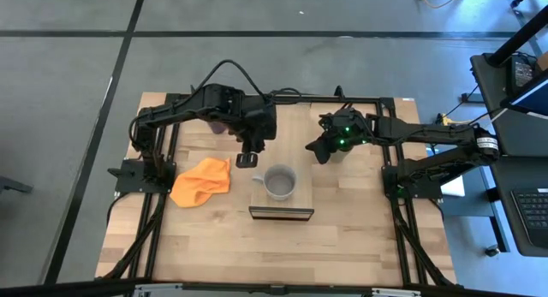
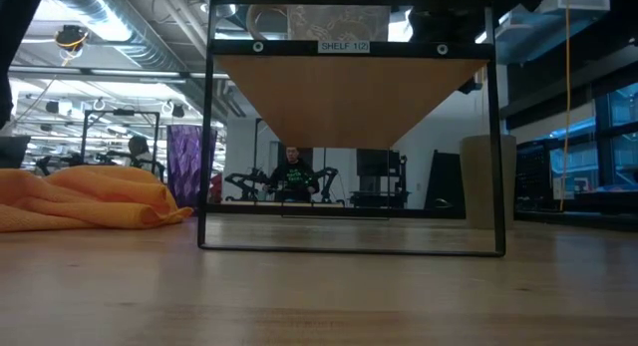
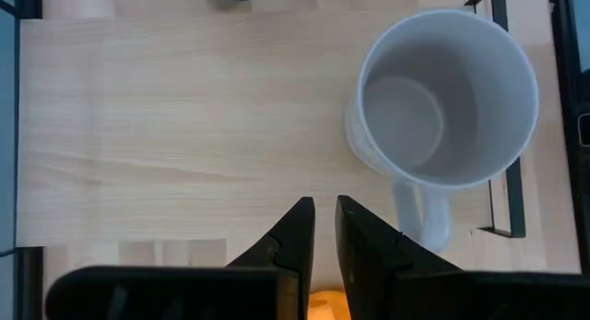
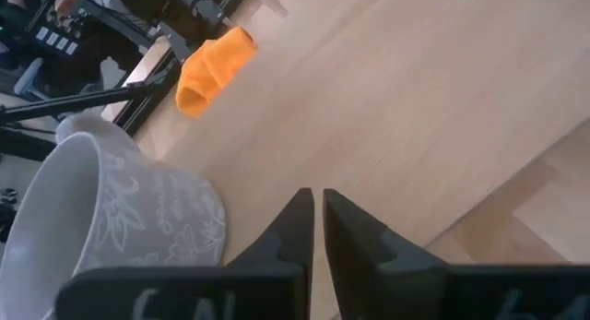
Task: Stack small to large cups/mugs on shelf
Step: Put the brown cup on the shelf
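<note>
On the shelf (image 1: 281, 213) stands an upright, empty grey mug (image 1: 280, 181)

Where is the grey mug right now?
In the high view the grey mug stands on the shelf at the table's middle, right of the orange cloth, just below the left gripper.

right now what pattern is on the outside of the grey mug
A pale leafy, floral line pattern on the grey mug, clearest in the right wrist view.
</note>
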Motion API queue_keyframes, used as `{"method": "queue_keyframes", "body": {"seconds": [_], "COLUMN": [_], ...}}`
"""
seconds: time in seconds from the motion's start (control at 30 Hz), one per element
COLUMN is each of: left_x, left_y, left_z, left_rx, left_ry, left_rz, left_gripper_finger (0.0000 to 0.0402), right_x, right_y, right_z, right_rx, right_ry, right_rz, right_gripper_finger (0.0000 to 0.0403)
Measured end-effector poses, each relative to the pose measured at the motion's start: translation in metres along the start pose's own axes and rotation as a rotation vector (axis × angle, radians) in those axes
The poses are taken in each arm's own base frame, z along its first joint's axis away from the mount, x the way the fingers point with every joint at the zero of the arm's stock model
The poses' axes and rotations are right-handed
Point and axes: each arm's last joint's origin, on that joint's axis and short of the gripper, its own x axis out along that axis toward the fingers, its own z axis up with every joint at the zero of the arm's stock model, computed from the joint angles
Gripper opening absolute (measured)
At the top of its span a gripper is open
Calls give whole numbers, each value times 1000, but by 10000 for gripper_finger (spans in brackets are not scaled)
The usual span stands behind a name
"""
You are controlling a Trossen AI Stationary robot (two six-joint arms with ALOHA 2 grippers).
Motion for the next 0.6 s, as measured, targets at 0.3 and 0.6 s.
{"method": "queue_keyframes", "body": {"seconds": [0.3, 0.6], "left_x": [-7, -20], "left_y": [-2, -2], "left_z": [-2, -5], "left_rx": [-12, -21], "left_ry": [-19, -66], "left_rz": [13, 38], "left_gripper_finger": [41, 41], "right_x": [-29, -62], "right_y": [44, 74], "right_z": [34, 62], "right_rx": [-339, -437], "right_ry": [-161, -326], "right_rz": [372, 483], "right_gripper_finger": [30, 28]}}
